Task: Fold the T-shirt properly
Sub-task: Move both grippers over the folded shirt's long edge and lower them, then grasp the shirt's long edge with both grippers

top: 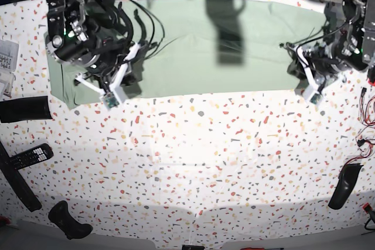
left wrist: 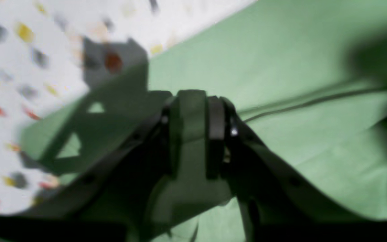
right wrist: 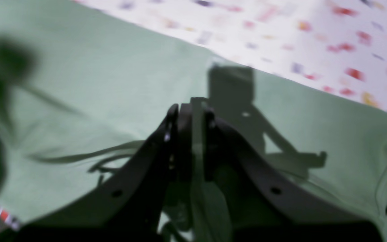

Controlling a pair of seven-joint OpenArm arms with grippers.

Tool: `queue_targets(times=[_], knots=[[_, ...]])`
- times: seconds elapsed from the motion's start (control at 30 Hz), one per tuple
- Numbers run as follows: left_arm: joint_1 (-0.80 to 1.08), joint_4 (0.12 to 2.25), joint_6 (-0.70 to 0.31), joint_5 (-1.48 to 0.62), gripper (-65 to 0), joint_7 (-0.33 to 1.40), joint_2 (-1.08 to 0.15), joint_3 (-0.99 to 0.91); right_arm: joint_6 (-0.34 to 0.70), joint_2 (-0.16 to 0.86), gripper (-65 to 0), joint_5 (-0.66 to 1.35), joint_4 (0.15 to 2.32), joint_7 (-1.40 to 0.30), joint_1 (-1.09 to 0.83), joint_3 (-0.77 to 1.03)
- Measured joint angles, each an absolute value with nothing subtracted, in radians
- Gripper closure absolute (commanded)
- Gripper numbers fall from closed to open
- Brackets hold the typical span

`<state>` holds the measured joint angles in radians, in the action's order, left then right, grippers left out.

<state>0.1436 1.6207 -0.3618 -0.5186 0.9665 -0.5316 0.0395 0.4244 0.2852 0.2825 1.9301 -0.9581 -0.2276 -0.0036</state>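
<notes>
Fingers of the left gripper are part open above the T-shirt, and the right gripper is likewise above the green cloth, its closed fingers empty. Spread wide, the shirt lies at twelve o'clock on the speckled table, one gripper at each end.

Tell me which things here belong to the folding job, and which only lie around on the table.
Belong to the job:
- T-shirt
- left gripper, part open above the fabric
- right gripper, shut and empty above the fabric

Only lying around:
- remote control
- black roll
- black handle
- papers
</notes>
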Motion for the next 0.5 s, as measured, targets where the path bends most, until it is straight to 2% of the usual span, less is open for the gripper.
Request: queue_targets(times=[0.13,0.3,0.5], knots=[[0.141,1.547,-0.366,-0.553,-11.6,0.945,-0.532,0.037,0.368,0.284,-4.4,0.277,1.827,-0.94,-0.227,-0.004],[0.157,1.528,-0.367,-0.573,-11.6,0.915,-0.533,0.033,0.362,0.284,-3.9,0.287,1.681,-0.883,-0.218,-0.004],[0.158,1.512,-0.371,-0.579,-11.6,0.905,-0.534,0.031,0.362,0.285,-3.7,0.288,1.642,-0.852,-0.213,-0.002]])
